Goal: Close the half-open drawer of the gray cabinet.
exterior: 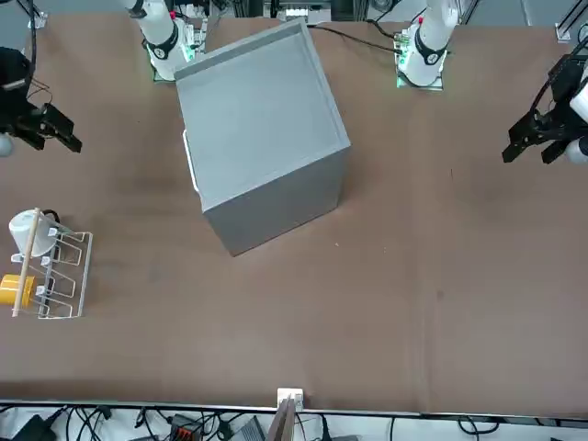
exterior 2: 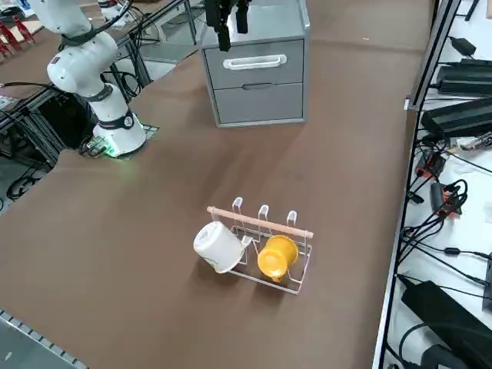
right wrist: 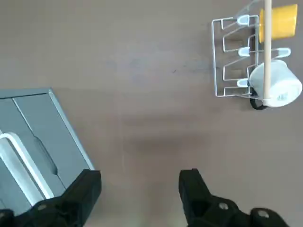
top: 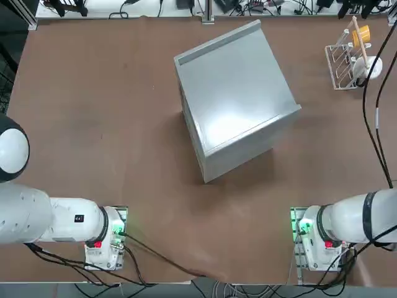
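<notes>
From overhead, the gray cabinet [top: 234,99] sits turned at an angle near the table's [top: 93,124] middle, and the white wire rack [top: 348,59] stands well apart from it toward the far right corner, carrying a white cup [top: 372,67] and a yellow cup [top: 361,33]; my pincer does not show in this view, only my arm's base. From across the table, my pincer [exterior: 41,124] hangs at the left edge above the bare brown surface, between the cabinet and the rack, touching neither. From my right side, the cabinet's front faces the camera with two drawer fronts stacked: the upper drawer [exterior 2: 256,65] carries a white handle [exterior 2: 254,61], and both fronts look about flush with the cabinet face; my dark fingers hang in front of the cabinet's top edge. From my wrist, my pincer [right wrist: 139,187] is spread open with nothing between the fingers, only table beneath; the cabinet's corner with its white handle lies beside one finger, and the rack with its cups lies well off across clear tabletop.
</notes>
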